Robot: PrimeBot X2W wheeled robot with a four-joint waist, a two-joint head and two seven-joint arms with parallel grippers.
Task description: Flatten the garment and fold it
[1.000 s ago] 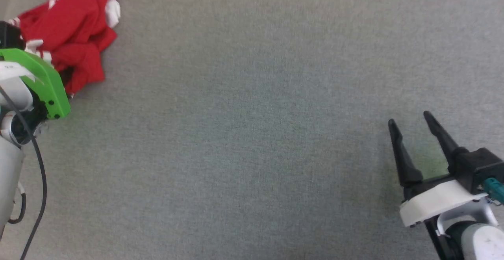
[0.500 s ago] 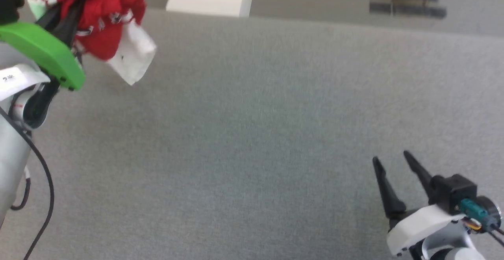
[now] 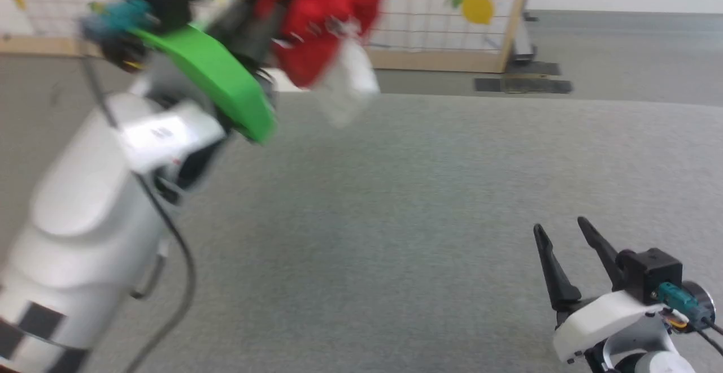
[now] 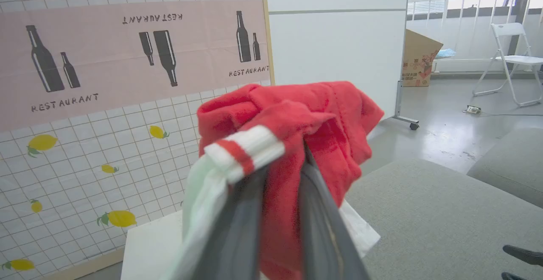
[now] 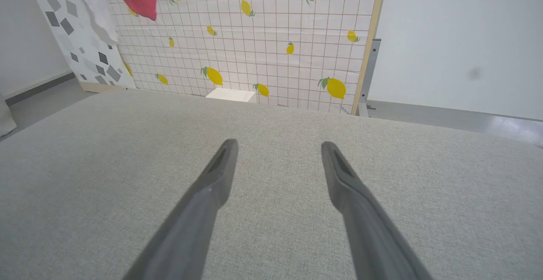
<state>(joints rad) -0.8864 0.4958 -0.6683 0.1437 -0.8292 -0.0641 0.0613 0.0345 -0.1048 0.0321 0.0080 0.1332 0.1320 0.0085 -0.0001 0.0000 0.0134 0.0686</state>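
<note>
In the left pincer [image 4: 282,178]: the garment [image 4: 322,114], a bunched red wad with striped trim, is clamped between jaws that are almost closed.
Under the left pincer: the grey tabletop [image 3: 395,220]; the wad hangs clear above it, and a white sleeve [image 3: 350,85] dangles lowest.
Right pincer [image 3: 559,225]: its jaws are spread wide and hold nothing. It sits well above the tabletop, well apart from the garment.
Ahead of the right pincer: open tabletop, then a white box [image 5: 231,94] just past the far edge, with a lemon-print grid panel [image 5: 271,29] behind it.
Beyond the left pincer: a bottle banner [image 4: 127,55], a white partition [image 4: 335,46], a cardboard box [image 4: 420,59] and a folding chair [image 4: 513,59].
In the way: cloth drapes over the left fingers [image 4: 237,237] and hides their tips.
</note>
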